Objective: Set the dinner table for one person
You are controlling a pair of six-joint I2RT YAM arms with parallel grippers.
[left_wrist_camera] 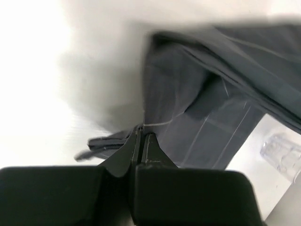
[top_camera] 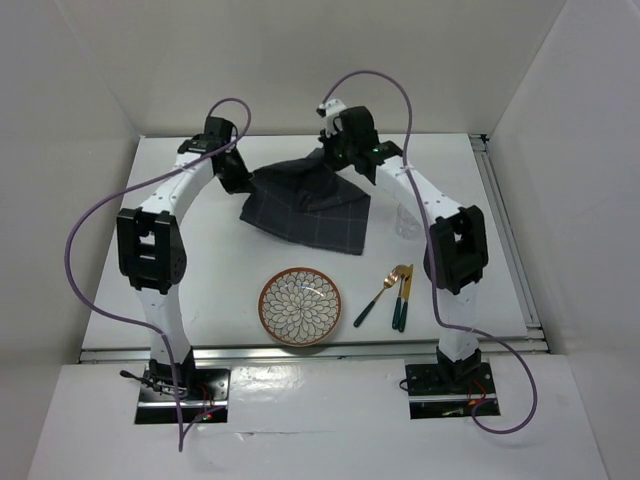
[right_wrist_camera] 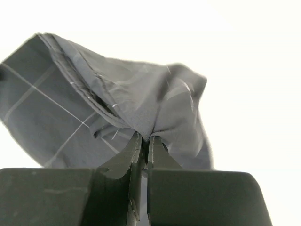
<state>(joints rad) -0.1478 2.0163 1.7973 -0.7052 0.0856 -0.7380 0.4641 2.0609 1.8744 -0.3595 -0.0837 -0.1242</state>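
Both arms are bent high at the elbow and extended forward, wrists angled inward. The left claw (left_wrist_camera: 141,134) and right claw (right_wrist_camera: 145,139) are clamped tight.

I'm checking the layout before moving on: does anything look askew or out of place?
Yes. The grey cloth mat is not lying flat: the left gripper and right gripper are each shut on it, tenting it above the table. The plate sits off the mat, cutlery beside it.
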